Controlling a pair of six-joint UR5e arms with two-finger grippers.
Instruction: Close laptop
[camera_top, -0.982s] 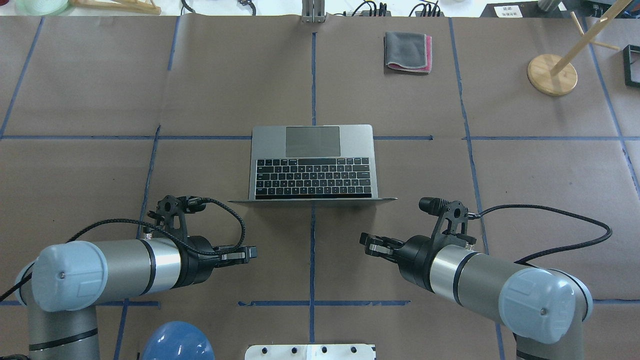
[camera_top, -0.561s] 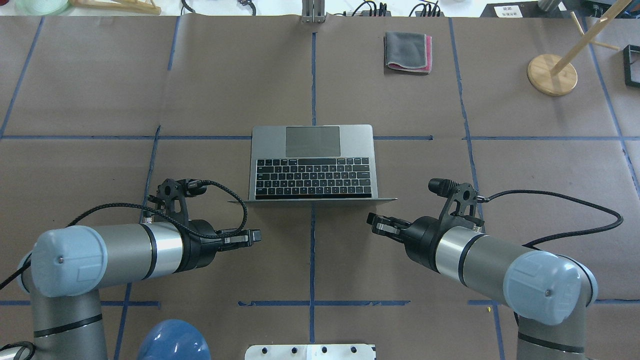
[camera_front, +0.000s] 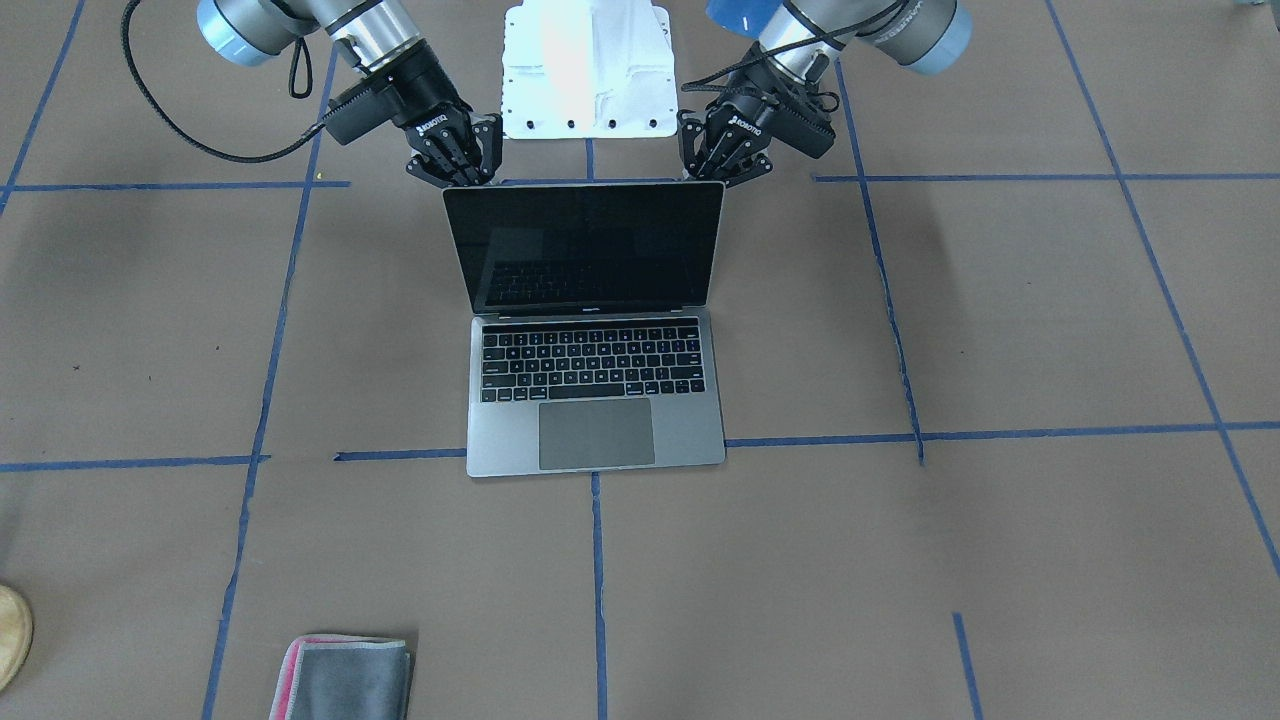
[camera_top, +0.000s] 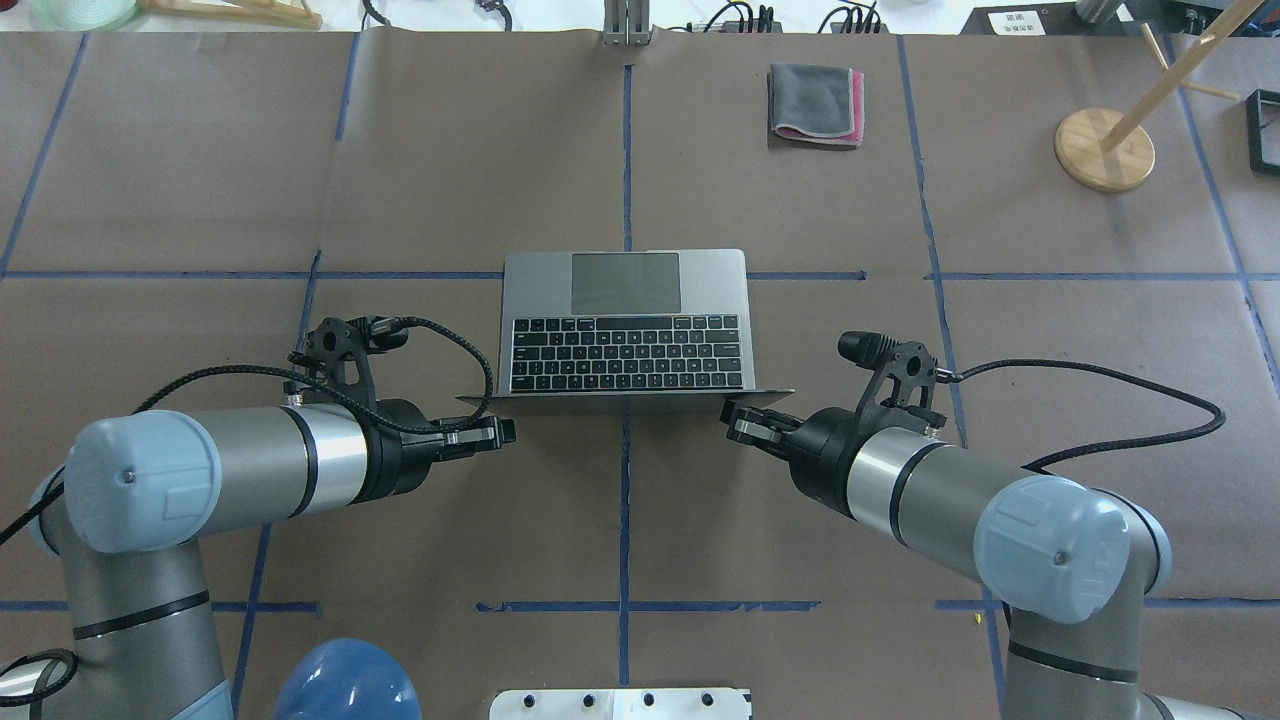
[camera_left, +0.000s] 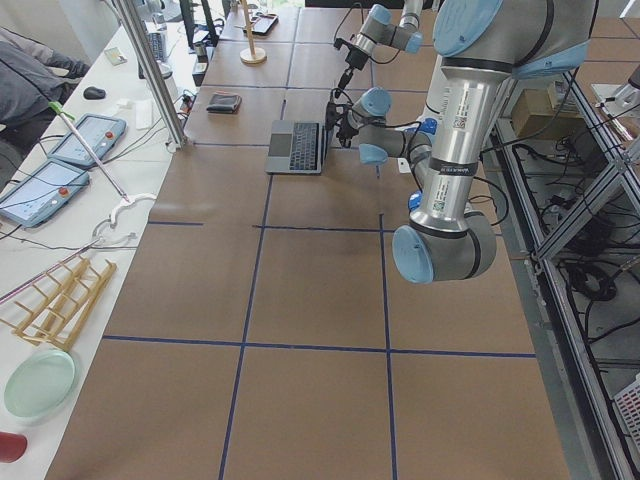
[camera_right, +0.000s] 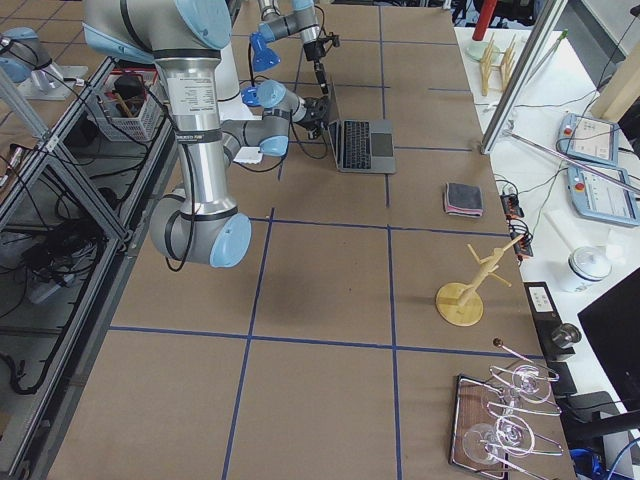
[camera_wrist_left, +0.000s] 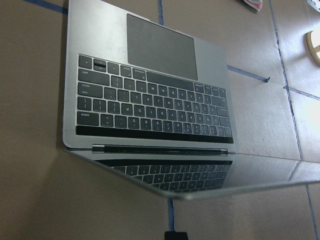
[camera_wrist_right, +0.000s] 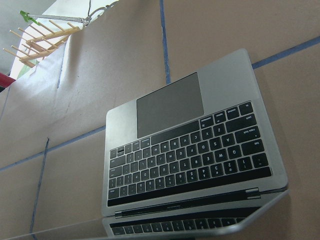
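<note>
- Both grippers are closing in on the laptop. Set against the picture from a second ago, the left gripper (camera_top: 498, 432) and the right gripper (camera_top: 737, 420) are sitting much nearer the back of the lid, while the laptop is lying exactly where it was.
- The space-grey laptop (camera_top: 625, 320) is sitting open at the middle of the paper-covered table (camera_top: 200, 180). Its keyboard is facing up and its trackpad end is pointing away from the robot. The black screen (camera_front: 585, 245) is standing about upright, perhaps leaning slightly toward the robot.
- Each gripper is hanging behind one upper corner of the lid, the left gripper behind the robot's left corner and the right gripper behind the other.
- Both pairs of jaws are looking drawn together and are carrying nothing. The left wrist view is showing only a dark tip at its bottom edge.
- Whether the fingertips are already touching the lid is not something these views are settling.
- The step in hand is looking like the end of the approach, with the closing push not yet begun.
- The next move is calling for both grippers pressing the lid's top edge forward and down together, following the hinge's arc and keeping the two sides even.
- Easing off near the keyboard is likely to matter, so that the lid is not slamming and the base is not sliding on the paper.
</note>
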